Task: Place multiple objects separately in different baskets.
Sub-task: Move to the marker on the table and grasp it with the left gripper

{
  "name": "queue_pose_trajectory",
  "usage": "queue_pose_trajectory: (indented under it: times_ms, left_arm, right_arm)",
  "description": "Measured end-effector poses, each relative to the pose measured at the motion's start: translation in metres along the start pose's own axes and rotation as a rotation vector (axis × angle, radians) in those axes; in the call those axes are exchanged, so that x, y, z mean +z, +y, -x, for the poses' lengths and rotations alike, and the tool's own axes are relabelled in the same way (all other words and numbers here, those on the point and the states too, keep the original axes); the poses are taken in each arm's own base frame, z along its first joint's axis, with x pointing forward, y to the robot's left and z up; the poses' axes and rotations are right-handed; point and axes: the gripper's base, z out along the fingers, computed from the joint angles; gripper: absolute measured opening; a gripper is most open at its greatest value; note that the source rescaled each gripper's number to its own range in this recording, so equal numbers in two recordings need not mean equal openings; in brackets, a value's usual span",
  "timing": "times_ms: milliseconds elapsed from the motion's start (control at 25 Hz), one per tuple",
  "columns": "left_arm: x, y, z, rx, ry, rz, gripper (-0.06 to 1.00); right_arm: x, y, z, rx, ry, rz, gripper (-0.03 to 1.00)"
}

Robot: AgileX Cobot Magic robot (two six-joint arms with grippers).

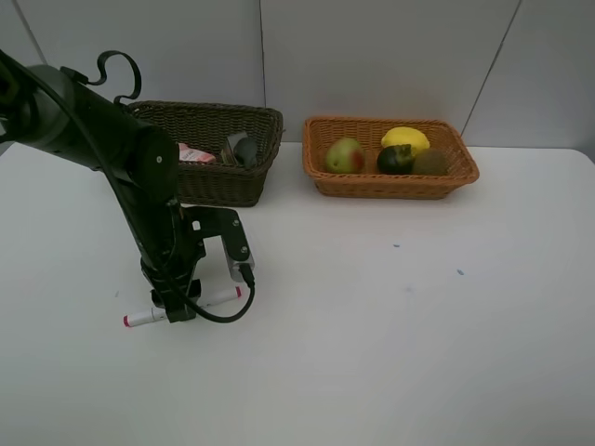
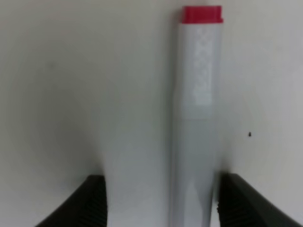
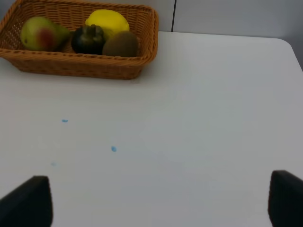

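Note:
A white red-capped marker [image 1: 139,318] [image 2: 196,118] lies flat on the white table. My left gripper [image 1: 186,307] [image 2: 163,203] is lowered over it with the marker between its open fingers, close to one finger and apart from the other. The orange basket [image 1: 390,190] [image 3: 80,66] holds the lemon [image 1: 405,139], mango [image 1: 344,155], mangosteen [image 1: 394,160] and kiwi [image 1: 429,163]. The dark basket [image 1: 223,186] holds a pink item [image 1: 193,153] and a dark object [image 1: 242,149]. My right gripper [image 3: 163,203] is open over bare table and does not show in the high view.
The two baskets stand side by side at the back of the table near the wall. A few small blue specks [image 3: 113,149] mark the tabletop to the right of the middle.

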Motion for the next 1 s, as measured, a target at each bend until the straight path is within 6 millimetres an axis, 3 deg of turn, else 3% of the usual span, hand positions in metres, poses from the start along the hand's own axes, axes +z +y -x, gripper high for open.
queue_pose_trajectory:
  times_ms: [200, 360, 760, 1000]
  left_arm:
    - [0.0, 0.0, 0.0, 0.0, 0.004, -0.004, 0.47]
    - [0.0, -0.002, -0.002, -0.001, 0.022, -0.021, 0.14]
    - [-0.002, -0.005, -0.006, -0.043, 0.059, -0.047, 0.15]
    - [-0.039, -0.004, -0.005, -0.125, -0.02, 0.042, 0.15]
  right_arm:
    - [0.0, 0.0, 0.0, 0.0, 0.0, 0.0, 1.0]
    - [0.0, 0.0, 0.0, 0.0, 0.0, 0.0, 1.0]
    - [0.0, 0.0, 0.0, 0.0, 0.0, 0.0, 1.0]
    - [0.0, 0.0, 0.0, 0.0, 0.0, 0.0, 1.0]
